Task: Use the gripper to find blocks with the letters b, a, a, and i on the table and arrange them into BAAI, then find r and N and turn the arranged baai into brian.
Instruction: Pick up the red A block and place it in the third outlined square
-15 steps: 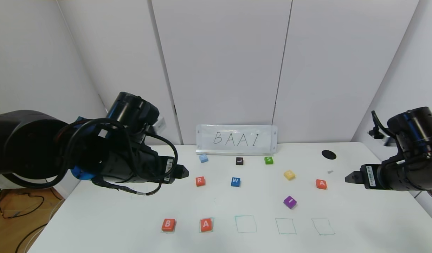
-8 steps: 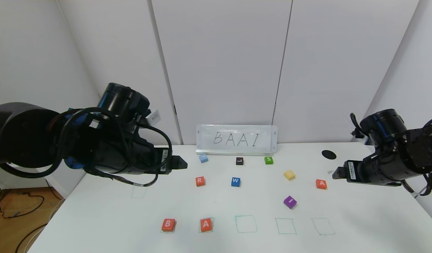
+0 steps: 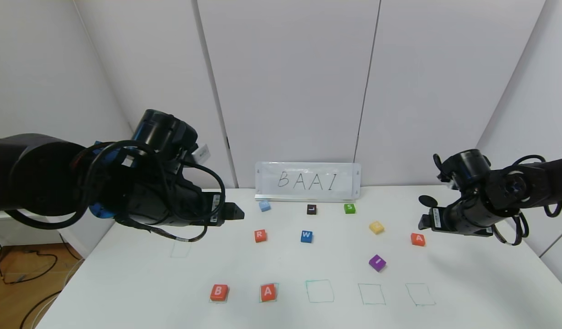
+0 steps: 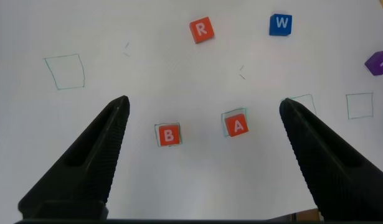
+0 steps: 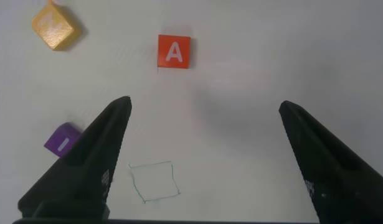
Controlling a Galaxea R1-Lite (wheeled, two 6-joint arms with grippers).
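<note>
Two wide-open, empty grippers, left gripper (image 3: 237, 212) and right gripper (image 3: 421, 222), above ten letter blocks (image 3: 219, 292).

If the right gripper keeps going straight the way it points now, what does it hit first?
Probably the table top: the open right gripper points mostly down, above the table. The orange A block lies nearest that line, but lower; depth is unclear.

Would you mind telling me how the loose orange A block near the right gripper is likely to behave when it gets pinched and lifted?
The orange A block looks like a rigid, flat-sided square, so open fingers should probably grip it squarely. It lies flat on the table, so it seems unlikely to roll or tip. Being small, it is probably light and might slide if nudged.
</note>
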